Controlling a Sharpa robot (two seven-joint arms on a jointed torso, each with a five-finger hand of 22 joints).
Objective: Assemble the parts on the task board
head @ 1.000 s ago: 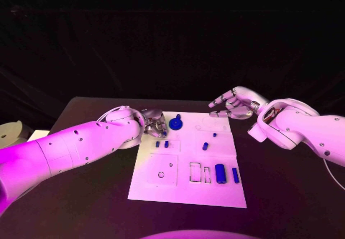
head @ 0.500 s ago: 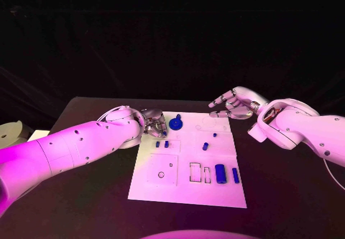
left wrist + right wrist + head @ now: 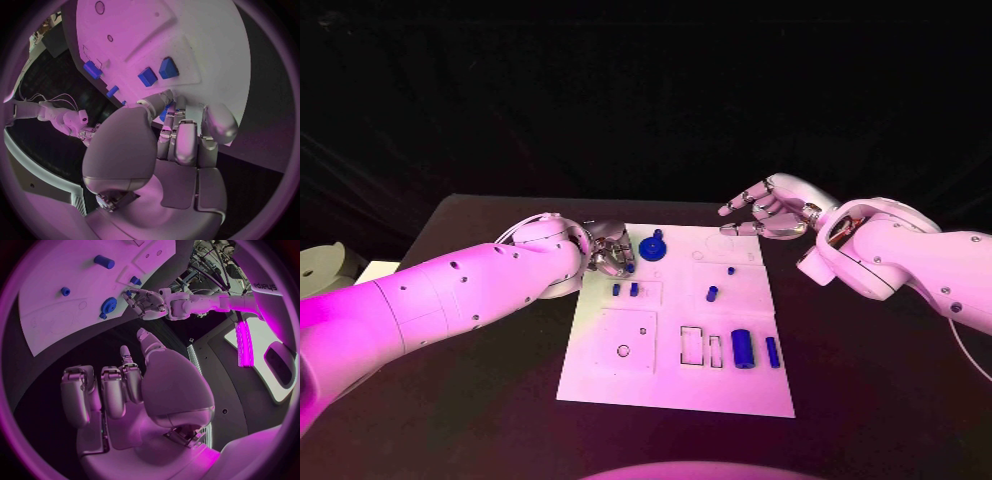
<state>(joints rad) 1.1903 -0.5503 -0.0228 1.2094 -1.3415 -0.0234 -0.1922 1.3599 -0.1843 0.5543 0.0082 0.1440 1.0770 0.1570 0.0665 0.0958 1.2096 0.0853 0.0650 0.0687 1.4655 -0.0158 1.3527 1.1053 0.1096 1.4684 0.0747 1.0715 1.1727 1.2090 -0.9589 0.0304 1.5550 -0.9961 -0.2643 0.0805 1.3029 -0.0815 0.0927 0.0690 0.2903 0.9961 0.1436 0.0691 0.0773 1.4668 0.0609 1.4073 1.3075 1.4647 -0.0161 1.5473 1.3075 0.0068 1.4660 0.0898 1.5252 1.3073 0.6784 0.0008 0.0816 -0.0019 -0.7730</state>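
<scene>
The white task board (image 3: 668,385) lies in the middle of the black table. My left hand (image 3: 607,250) sits low over its far left corner, fingers curled, and pinches a small blue part (image 3: 164,112) at its fingertips. Just beside it stands a round blue part with a knob (image 3: 653,246). Two small blue pieces (image 3: 625,290), a blue peg (image 3: 711,294) and two long blue bars (image 3: 754,350) are on the board. My right hand (image 3: 769,210) hovers over the far right corner, fingers apart, holding nothing.
Empty outlined slots (image 3: 698,346) lie left of the long bars, and a small hole (image 3: 623,350) marks the board's near left square. A pale round object (image 3: 318,266) sits off the table's left side.
</scene>
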